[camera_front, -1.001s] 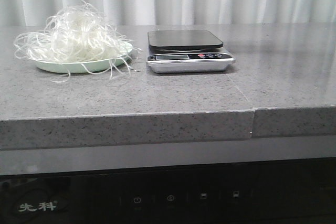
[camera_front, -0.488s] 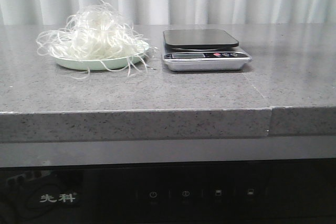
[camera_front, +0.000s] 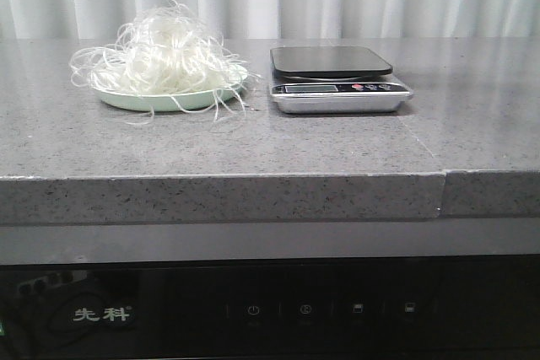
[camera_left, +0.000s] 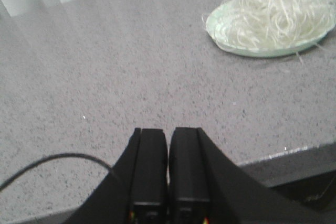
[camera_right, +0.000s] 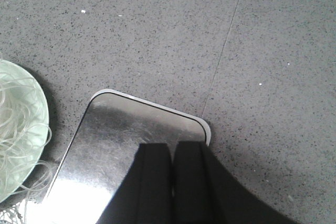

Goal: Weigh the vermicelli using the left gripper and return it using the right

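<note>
Panel below tabletop (camera_front: 253, 145) reads 先科 (camera_front: 100, 314); vermicelli (camera_front: 160, 61) and scale (camera_front: 337, 79) sit further right than before; both arms' fingers (camera_left: 167, 153) (camera_right: 172, 166) clenched, empty.

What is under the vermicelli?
A pale green plate sits under the vermicelli; only its rim shows. The noodles cover the plate's middle, so anything else there is hidden.

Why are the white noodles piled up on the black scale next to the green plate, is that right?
Not quite. The vermicelli is piled on the pale green plate, not on the scale. The scale's black top is bare, as the front view shows. The plate and the scale do sit next to each other on the counter.
</note>
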`<state>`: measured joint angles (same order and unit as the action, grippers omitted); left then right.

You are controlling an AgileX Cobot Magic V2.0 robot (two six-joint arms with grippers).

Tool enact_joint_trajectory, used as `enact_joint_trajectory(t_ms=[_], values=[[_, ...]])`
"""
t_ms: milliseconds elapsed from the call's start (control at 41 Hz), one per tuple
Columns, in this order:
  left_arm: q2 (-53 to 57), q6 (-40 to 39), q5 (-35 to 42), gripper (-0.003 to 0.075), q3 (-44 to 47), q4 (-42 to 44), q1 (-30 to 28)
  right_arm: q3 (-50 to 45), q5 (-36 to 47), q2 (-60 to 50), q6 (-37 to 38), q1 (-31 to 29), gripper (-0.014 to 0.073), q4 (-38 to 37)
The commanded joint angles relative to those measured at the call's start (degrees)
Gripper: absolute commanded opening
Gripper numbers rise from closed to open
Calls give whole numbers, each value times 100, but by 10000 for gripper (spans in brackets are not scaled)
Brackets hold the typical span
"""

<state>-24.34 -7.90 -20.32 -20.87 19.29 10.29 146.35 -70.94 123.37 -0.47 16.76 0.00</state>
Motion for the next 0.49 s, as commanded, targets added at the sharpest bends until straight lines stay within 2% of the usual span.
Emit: enact_joint_trajectory(t_ms=[0, 464], values=[[-86, -58, 478, 138, -116, 50, -10, 148, 422, -442, -1, -14, 155, -136], [-86, -58, 478, 138, -116, 50, -10, 148, 479, -463, -1, -35, 153, -230]])
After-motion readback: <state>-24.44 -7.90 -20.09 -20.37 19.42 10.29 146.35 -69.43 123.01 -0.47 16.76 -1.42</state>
